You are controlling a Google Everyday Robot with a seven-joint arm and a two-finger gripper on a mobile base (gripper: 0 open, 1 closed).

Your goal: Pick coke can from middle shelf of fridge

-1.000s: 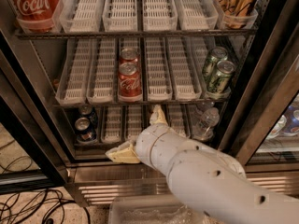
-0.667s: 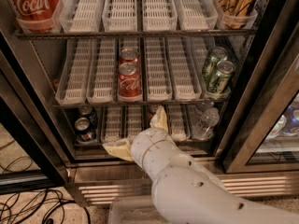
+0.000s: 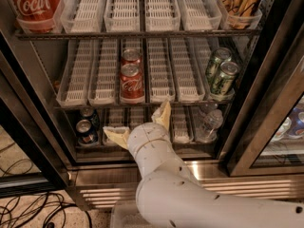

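My hand (image 3: 137, 119) is open and holds nothing, its two cream fingers splayed wide. Just above it, the small red aluminium coke can (image 3: 131, 83) stands at the front of a white slotted lane on the dark-wire middle shelf (image 3: 80, 80) of the black-framed, glass-doored fridge (image 3: 247, 127). A second red can sits behind it.

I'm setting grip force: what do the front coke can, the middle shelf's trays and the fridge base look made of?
Front coke can: likely thin aluminium, glossy red paint, silvery top. Middle shelf trays: seemingly matte white plastic, moulded slots. Fridge base: probably brushed stainless steel, ribbed, streaky sheen. The end effector hangs open just below the can.
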